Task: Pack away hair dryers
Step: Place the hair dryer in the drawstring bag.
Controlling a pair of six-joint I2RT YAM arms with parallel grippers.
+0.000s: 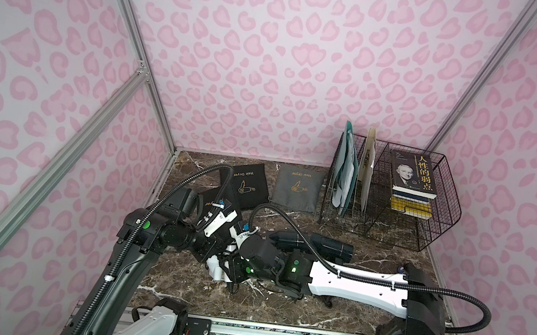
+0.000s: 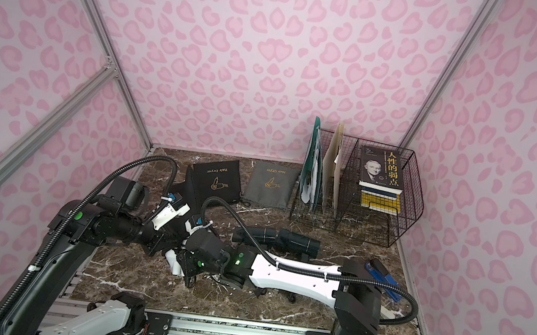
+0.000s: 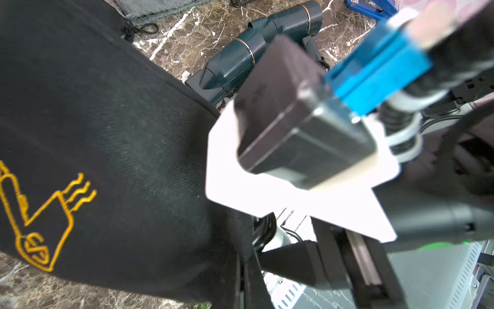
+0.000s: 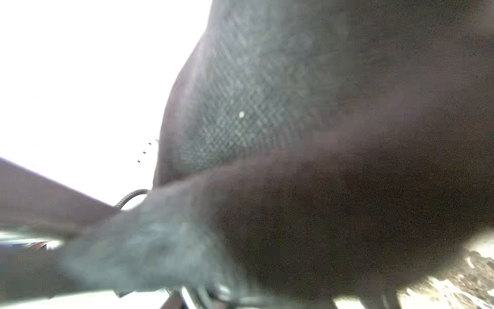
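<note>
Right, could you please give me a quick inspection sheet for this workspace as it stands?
Surface: dark marble tabletop, no spills seen.
Job's things: two teal dryers lying mid-table; white dryer under the arms.
Clutter: black pouch, grey pouch, wire rack with books and folders, blue stapler-like item.
Hands: left hand shut on second black pouch; right hand hidden, unclear.
Cables: arm conduits arch above the table.
Surroundings: pink patterned walls.

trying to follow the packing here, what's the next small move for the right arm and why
Probably the right arm should nudge the white dryer into the black pouch: the left gripper holds that pouch lifted, dark fabric fills the right wrist view, yet part of the dryer shows outside it.
</note>
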